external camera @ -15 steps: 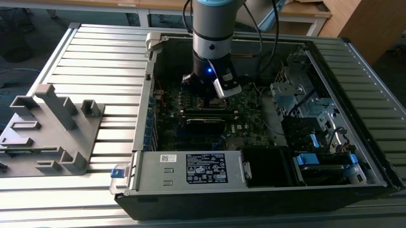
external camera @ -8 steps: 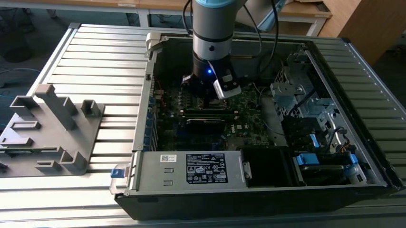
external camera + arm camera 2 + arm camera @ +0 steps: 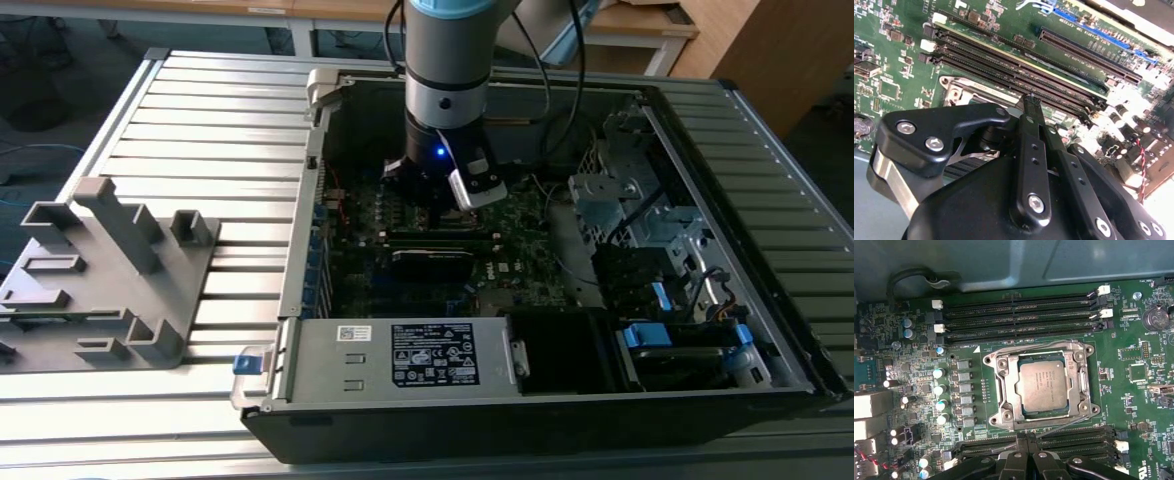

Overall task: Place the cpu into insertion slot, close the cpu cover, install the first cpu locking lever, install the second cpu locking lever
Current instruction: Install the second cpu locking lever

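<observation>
Inside the open computer case (image 3: 561, 420): the arm reaches down over the green board (image 3: 1134, 405).
Gripper (image 3: 1026, 440): fingers drawn close together, holding nothing, poised just above the memory slots (image 3: 1019, 315) next to the socket.
Chip (image 3: 1041, 385): lies flat in the socket (image 3: 1004, 407), silver top up.
Cover (image 3: 1081, 380): closed down around the chip, framing it.
Levers: thin wires (image 3: 1066, 422) along the socket's edges; whether they are latched is unclear.
Grey stand (image 3: 114, 270): on the slatted table (image 3: 214, 120), at the exterior view's left.
</observation>
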Tool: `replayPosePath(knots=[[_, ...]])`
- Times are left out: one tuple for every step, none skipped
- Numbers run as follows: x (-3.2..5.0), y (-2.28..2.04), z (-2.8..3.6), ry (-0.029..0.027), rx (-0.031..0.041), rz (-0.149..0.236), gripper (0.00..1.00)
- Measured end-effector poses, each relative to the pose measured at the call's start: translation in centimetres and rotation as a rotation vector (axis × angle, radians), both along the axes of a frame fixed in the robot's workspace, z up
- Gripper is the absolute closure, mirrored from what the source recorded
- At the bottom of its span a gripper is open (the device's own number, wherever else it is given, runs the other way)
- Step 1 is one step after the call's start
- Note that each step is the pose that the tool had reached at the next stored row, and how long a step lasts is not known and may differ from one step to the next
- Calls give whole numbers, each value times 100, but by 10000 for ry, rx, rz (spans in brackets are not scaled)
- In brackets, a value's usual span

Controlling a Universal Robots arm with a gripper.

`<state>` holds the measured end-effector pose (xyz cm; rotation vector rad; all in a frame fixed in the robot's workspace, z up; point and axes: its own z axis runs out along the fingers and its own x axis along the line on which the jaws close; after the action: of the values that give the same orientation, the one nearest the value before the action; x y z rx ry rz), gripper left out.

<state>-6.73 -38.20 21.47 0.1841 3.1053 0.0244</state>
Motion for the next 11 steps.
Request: replayPosePath(knots=[[0,0,0,-1,1,0,89],[0,0,-1,-1,2,-1,89],[0,0,-1,-1,1,-1,89],[0,0,-1,-1,1,0,89],[0,0,-1,-1,2,0,89],[0,0,-1,-1,2,0,89],[-2,0,-1,-3,2,-1,89],[-12,0,-2,-14,3,-2,89],[-29,0,-3,-30,4,-1,89],[-51,0,-2,-47,3,0,89],[-73,0,-1,-60,2,-1,89]])
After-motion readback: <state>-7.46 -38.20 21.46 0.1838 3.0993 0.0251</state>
